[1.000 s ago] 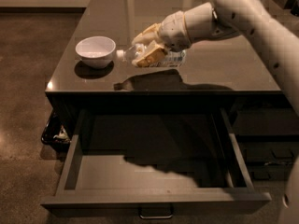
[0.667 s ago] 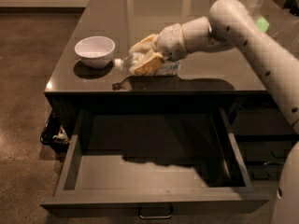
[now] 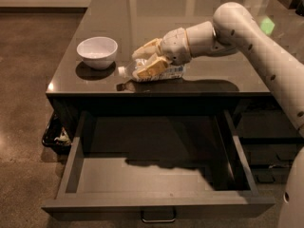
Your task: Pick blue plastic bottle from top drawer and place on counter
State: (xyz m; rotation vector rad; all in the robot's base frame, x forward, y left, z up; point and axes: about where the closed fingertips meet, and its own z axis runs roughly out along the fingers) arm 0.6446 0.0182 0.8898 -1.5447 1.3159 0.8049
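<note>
The blue plastic bottle (image 3: 174, 72) lies on its side on the counter (image 3: 156, 18) near the front edge, with its white cap pointing left toward the bowl. My gripper (image 3: 147, 61) reaches in from the right. Its pale fingers (image 3: 145, 48) straddle the bottle's front half and are opening. The bottle's underside rests on the counter top. The top drawer (image 3: 156, 205) below is pulled fully open, and its inside shows only the arm's shadow.
A white bowl (image 3: 97, 51) stands on the counter left of the bottle's cap. My arm (image 3: 266, 56) spans the right side above the drawer. Narrower dark drawers (image 3: 270, 146) sit to the right. A dark bin with items (image 3: 56, 136) is on the floor at left.
My gripper with the bottle has moved down and slightly left. The bottle has gone from tilted above the counter to lying flat on it.
</note>
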